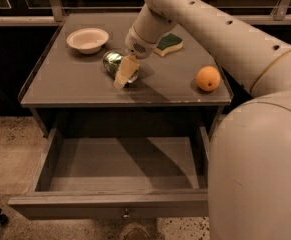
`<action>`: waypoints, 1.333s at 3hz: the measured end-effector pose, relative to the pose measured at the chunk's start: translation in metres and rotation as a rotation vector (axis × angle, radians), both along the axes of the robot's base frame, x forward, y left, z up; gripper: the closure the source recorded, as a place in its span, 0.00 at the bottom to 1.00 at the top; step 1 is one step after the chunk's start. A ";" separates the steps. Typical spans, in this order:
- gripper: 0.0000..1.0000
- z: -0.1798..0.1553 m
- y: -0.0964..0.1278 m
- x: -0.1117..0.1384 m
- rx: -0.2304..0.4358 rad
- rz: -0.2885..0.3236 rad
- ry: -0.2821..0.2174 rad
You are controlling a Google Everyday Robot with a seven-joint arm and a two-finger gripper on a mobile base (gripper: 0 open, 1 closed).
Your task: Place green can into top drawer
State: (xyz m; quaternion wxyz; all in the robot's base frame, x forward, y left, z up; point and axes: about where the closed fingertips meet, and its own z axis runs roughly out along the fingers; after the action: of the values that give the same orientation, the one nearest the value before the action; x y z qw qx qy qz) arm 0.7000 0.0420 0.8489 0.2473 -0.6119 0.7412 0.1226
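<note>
1. One green can (113, 63) lies on its side mid-counter (70, 86), near the bowl (87, 39), with my jaws down over it.
2. Jaws: I cannot tell whether they are clamped on the can or apart.
3. Recommended: seat the grip squarely across the can's body, lift clear, then lower into the open top drawer (110, 204).
4. Hidden: the can's right part, behind my jaws; the drawer's right end, behind my arm.

On the worktop (60, 86): bowl (87, 39) far left; green can (111, 61) at centre, right of and nearer than the bowl; hand (124, 76) over the can's right side; sponge (167, 44) far, right of centre; orange (208, 78) near right. The top drawer (105, 203) extends below, nearer than the worktop's front edge.
</note>
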 end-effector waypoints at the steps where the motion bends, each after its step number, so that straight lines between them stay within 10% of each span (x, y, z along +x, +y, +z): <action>1: 0.41 0.000 0.000 0.000 0.000 0.000 0.000; 4: 1.00 0.000 0.000 0.000 0.000 0.000 0.000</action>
State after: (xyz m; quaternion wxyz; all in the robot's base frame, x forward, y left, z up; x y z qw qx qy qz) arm 0.7000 0.0420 0.8488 0.2472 -0.6119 0.7412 0.1227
